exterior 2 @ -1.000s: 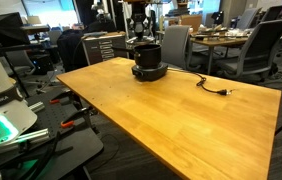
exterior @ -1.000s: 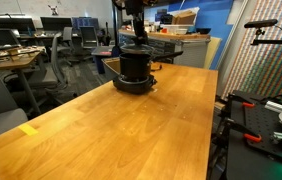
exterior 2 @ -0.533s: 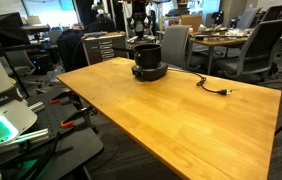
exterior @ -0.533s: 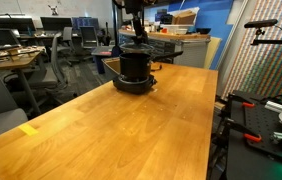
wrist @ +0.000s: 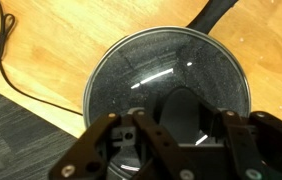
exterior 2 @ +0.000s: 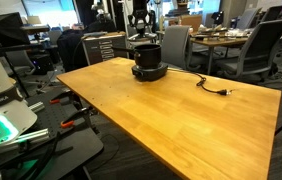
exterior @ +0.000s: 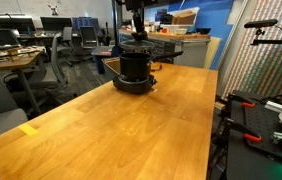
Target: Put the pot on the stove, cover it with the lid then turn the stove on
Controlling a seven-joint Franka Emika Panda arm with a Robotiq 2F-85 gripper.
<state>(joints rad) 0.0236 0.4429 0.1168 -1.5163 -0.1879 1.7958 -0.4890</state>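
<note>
The pot [exterior: 133, 66] stands on the stove [exterior: 133, 86] near the far end of a long, pale wooden tabletop [exterior: 131, 135], with the lid [wrist: 151, 70] lifted above its rim. In the wrist view the glass lid fills the frame and the pot's long handle [wrist: 216, 12] runs off toward the top edge. The pincer [wrist: 171, 122] hangs directly above the lid, its fingers [wrist: 109, 135] closed on either side of the dark centre knob and holding it. A black power cable [exterior 2: 213, 88] trails from the stove across the wood. A small strip of yellow tape [exterior: 29, 129] lies near the tabletop's near corner. Around it is an open office: desks with monitors [exterior: 53, 22], swivel chairs [exterior 2: 256, 45], a blue wall [exterior: 209, 14] and dark carpet [wrist: 21, 135].
</note>
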